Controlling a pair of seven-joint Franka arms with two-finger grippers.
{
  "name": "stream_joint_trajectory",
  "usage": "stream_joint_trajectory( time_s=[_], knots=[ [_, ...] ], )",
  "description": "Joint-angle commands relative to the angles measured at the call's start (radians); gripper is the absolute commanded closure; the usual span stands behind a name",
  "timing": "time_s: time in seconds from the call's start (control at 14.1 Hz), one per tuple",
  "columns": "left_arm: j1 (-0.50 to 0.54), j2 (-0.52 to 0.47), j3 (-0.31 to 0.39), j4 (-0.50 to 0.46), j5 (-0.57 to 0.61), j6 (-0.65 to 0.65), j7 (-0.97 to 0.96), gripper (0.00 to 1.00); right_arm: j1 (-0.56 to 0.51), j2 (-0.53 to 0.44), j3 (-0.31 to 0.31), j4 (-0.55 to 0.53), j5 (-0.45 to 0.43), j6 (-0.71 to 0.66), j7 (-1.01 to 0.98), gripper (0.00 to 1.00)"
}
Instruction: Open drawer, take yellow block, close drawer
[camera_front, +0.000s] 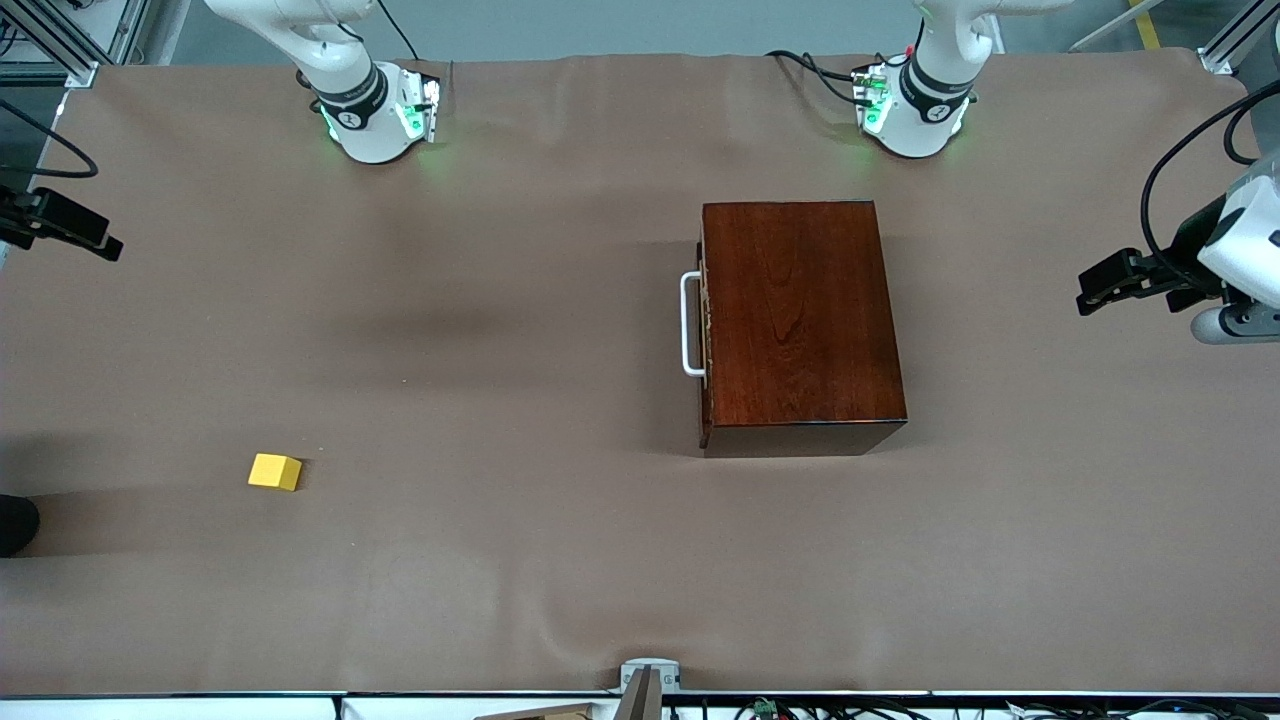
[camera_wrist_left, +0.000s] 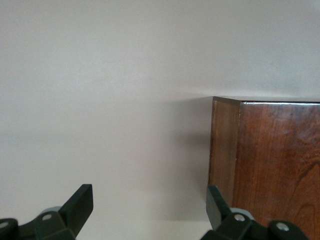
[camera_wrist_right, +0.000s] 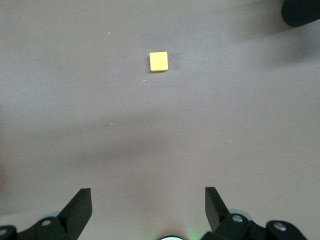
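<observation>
Lying on the brown cloth (camera_front: 560, 560), the block (camera_front: 274, 471) sat well apart from the box (camera_front: 800, 320), toward the right arm's end of the table and nearer to the front camera than the box. Its faces stood slightly turned against the table's edges; being a cube, it showed no long axis.

The right gripper (camera_front: 70, 232) hung at the view's edge over the cloth, well apart from the box at the right arm's end; only its dark tip showed in the front view, the rest cut off. In its wrist view its fingers (camera_wrist_right: 80, 207) stood wide apart with nothing between them, and the block (camera_wrist_right: 159, 61) lay on bare cloth ahead of them.

The box stood near the left arm's base, its long axis running from the bases toward the front camera. The drawer (camera_front: 706, 330) was shut, flush in the box, its front facing the right arm's end of the table. The handle (camera_front: 690, 325) ran along that front, parallel to the box's long axis. The tray itself was hidden inside.

The left gripper (camera_front: 1125, 280) hung over the cloth at the left arm's end, beside the box on the side away from the handle, waiting. Its fingers (camera_wrist_left: 80, 205) were spread and empty, a corner of the box (camera_wrist_left: 270, 160) ahead of them.
</observation>
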Motion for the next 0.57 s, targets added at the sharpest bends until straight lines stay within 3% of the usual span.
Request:
stream_joint_trajectory(
  time_s=[0.0,0.5],
  knots=[
    [-0.013,-0.046,0.005,-0.038,-0.011,0.021,0.015,0.0,-0.014,0.003,0.01,0.014,0.007,-0.005,0.005,0.0],
    [-0.01,-0.046,0.005,-0.038,-0.011,0.02,0.015,0.0,-0.016,-0.003,0.01,0.017,0.006,-0.016,0.016,0.0]
  ],
)
